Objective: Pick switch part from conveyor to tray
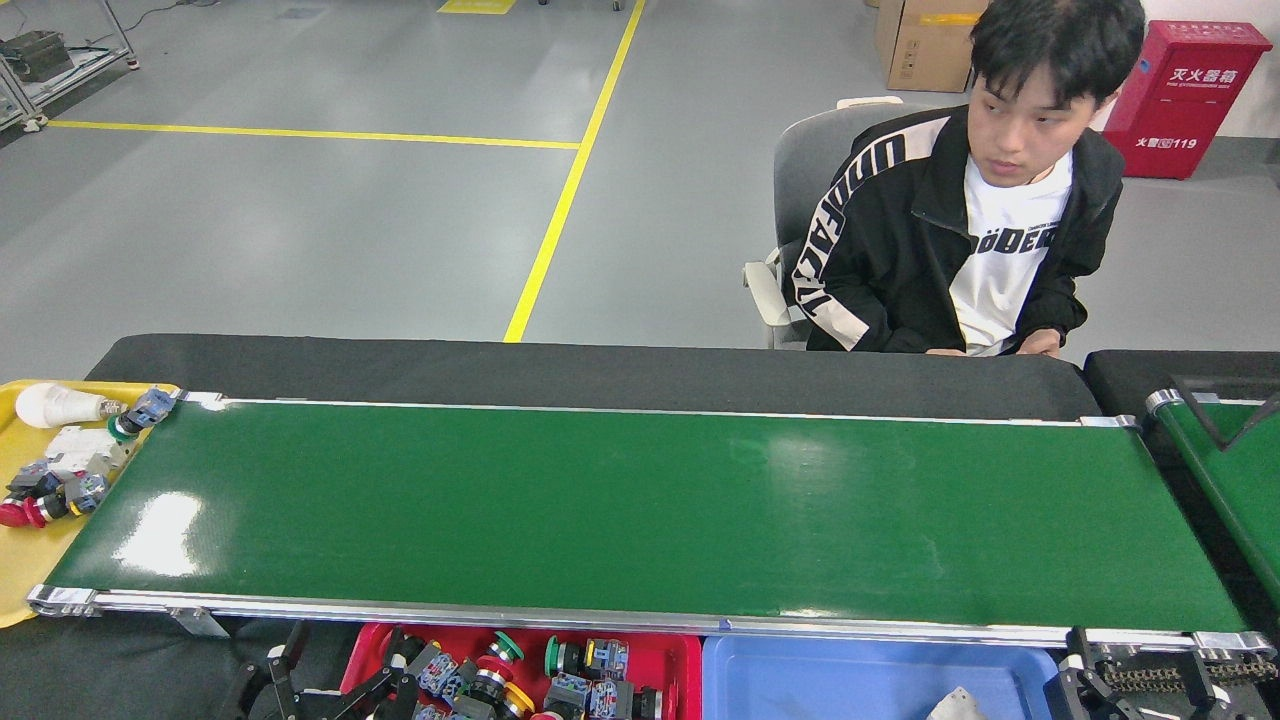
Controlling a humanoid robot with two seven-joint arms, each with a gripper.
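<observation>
Hovering low by the red tray (660,650) — left claw (335,670) spread apart; right claw's (1135,690) state unclear.

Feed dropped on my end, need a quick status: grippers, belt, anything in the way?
Left gripper low by red tray, jaws unclear. Right gripper at frame edge, unclear. Glossy dark-green conveyor belt bare, no switch part. Nothing blocking.
</observation>
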